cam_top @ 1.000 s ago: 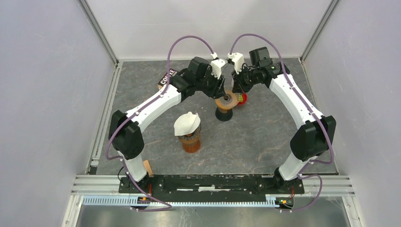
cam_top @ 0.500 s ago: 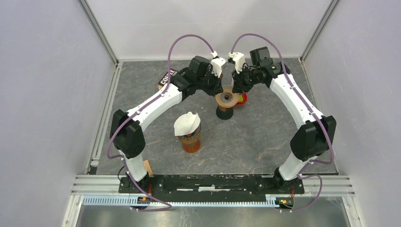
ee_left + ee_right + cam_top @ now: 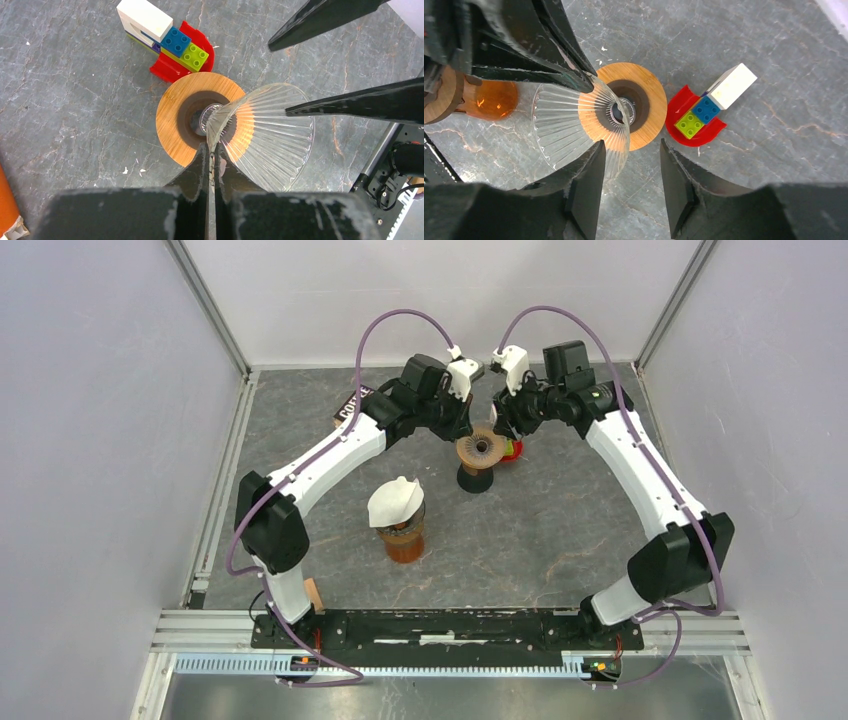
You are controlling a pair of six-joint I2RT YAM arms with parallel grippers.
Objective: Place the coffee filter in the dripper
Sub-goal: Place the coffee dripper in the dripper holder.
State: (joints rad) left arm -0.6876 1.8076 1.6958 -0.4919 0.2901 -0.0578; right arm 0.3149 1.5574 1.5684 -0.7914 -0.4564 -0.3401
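White paper coffee filter (image 3: pixel 396 500) sits on top of an orange cup (image 3: pixel 403 540), nearest the arm bases and apart from the dripper (image 3: pixel 480 451). Farther back, the left gripper (image 3: pixel 211 152) is pinched tight on the dripper's ribbed glass rim. The right gripper (image 3: pixel 630 147) hangs beside it, fingers spread, holding nothing. Just beyond lie toy bricks (image 3: pixel 172 47).

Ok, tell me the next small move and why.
Probably pull the right gripper back toward the coffee filter, which sits on the orange cup, away from the dripper. Its jaws are open and empty, while the left gripper pinches the dripper's glass rim, steadying it.
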